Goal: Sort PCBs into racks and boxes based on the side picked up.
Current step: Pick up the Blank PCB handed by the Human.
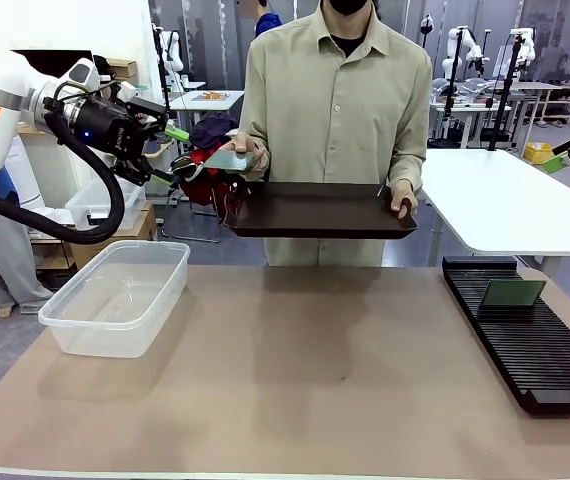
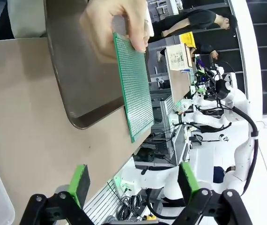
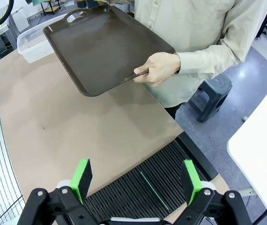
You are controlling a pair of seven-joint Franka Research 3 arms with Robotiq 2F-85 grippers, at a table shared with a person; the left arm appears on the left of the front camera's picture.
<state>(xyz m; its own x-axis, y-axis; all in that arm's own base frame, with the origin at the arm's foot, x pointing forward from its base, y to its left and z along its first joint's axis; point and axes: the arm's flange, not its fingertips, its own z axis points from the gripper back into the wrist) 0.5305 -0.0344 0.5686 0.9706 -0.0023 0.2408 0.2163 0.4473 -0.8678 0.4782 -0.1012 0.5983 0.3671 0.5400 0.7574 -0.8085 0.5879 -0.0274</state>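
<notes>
1st PCB [image 1: 227, 160]: person's hand [image 1: 250, 150] holds it out past the tray's [image 1: 320, 212] left end, far left. That's prob. so my left end effector [image 1: 173, 156], jaws wide & empty just beside it, can take it. 2nd PCB [image 1: 512, 293] stands upright in a far slot of the rack [image 1: 540, 355], right side. Box [image 1: 115, 295] sits far left on the tabletop [image 1: 315, 380], looks empty. My right end effector [image 3: 136, 180] hangs above the rack, also open, holding nothing. Count: 2 PCBs, 1 rack, 1 box, 1 tray.

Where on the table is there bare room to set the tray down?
The middle of the table, between the clear tub and the black rack, is bare. It's crowded above the far left edge, where the left gripper faces the hand-held PCB.
</notes>
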